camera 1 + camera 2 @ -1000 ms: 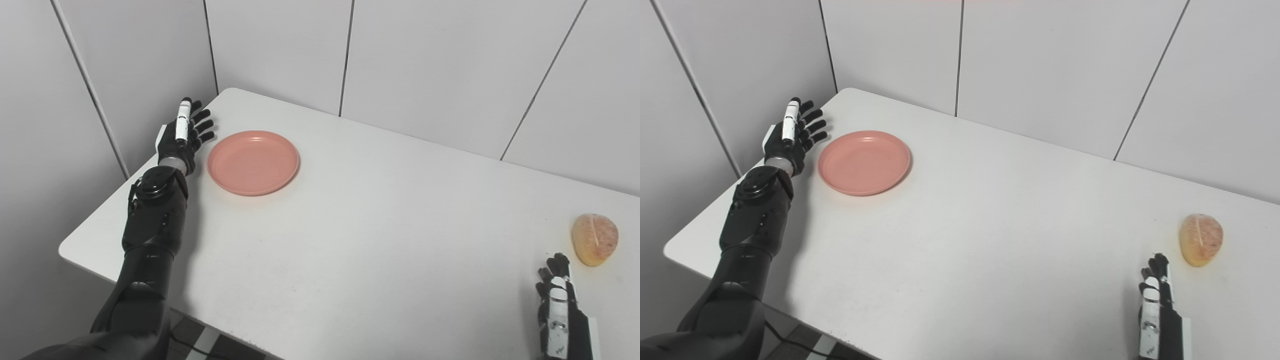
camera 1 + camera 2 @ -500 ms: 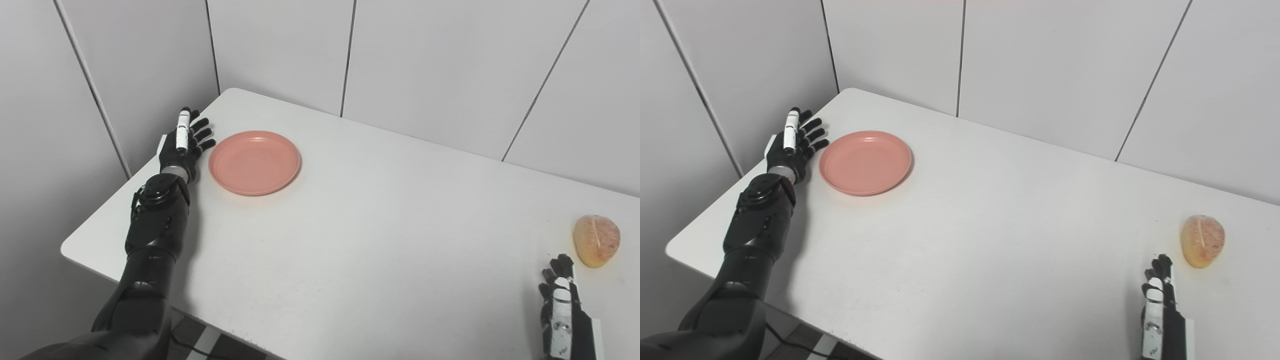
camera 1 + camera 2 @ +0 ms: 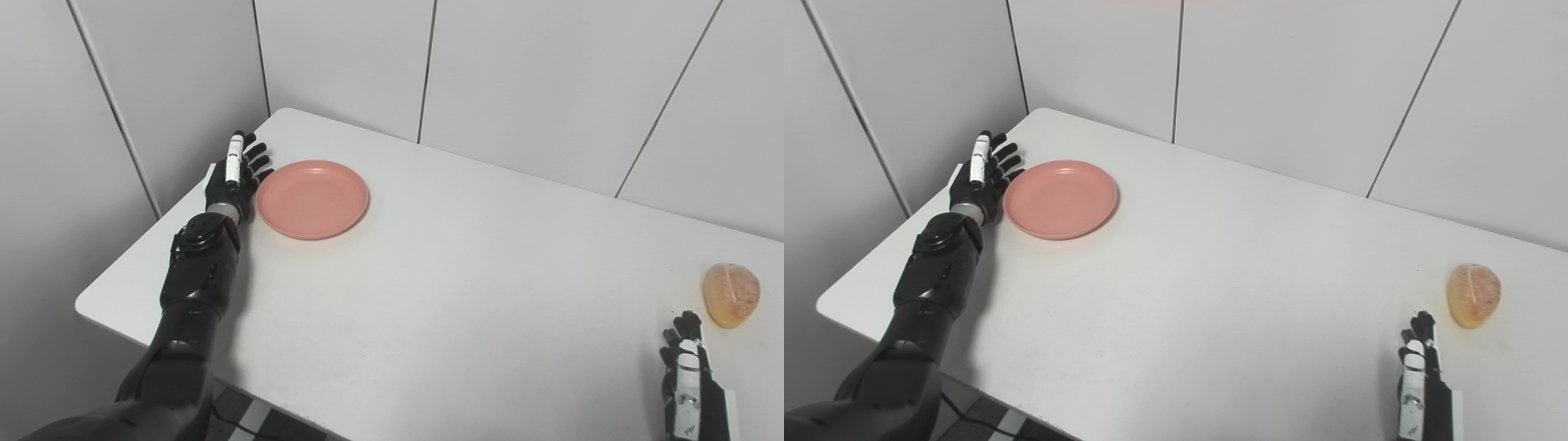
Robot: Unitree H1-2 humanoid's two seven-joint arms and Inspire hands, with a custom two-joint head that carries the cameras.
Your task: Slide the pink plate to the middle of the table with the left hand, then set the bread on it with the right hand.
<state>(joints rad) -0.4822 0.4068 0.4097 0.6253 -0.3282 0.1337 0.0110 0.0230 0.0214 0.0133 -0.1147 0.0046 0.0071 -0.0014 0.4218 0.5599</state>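
The left hand (image 3: 233, 180) is flat with its fingers spread apart, holding nothing, right beside the pink plate (image 3: 312, 199), which sits on its right. The right hand (image 3: 689, 376) rests with fingers straight and a little apart, empty, and the bread (image 3: 731, 294) lies just past its fingertips on the white table (image 3: 459, 294).

There is one pink plate (image 3: 312, 198) at about 10 o'clock on the one white table (image 3: 465, 275). There is one bread (image 3: 731, 294) at 4 o'clock. Two robot hands show: left hand (image 3: 236, 176), right hand (image 3: 686, 380).
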